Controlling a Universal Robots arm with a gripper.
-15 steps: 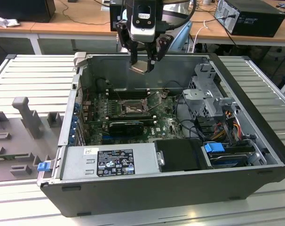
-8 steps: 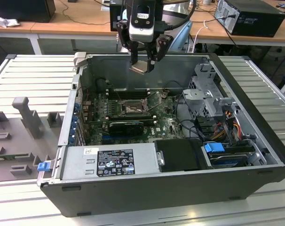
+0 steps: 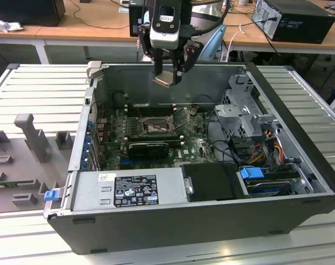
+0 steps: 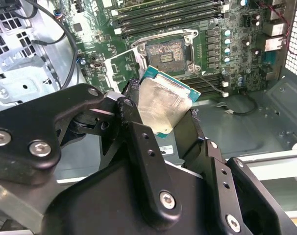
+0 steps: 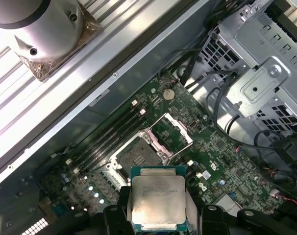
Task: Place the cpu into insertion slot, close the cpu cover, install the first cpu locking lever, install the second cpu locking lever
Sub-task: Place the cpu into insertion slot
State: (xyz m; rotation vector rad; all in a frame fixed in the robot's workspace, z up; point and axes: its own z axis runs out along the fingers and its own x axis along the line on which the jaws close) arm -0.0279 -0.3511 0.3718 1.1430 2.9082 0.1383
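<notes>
My gripper hangs above the inside of the open computer case, shut on the cpu. The cpu is a flat square chip with a pale silver top and a green edge, tilted between the black fingers. In the first wrist view the cpu sits a short way off the insertion slot. The insertion slot is bare and dark on the green board. The cpu cover stands flipped open beside it. In the second wrist view, the slot lies beyond the chip.
Long black memory slots run behind the socket, and a long black card lies in front of it. A metal drive cage and cables fill the exterior view's right. The power supply sits at the front.
</notes>
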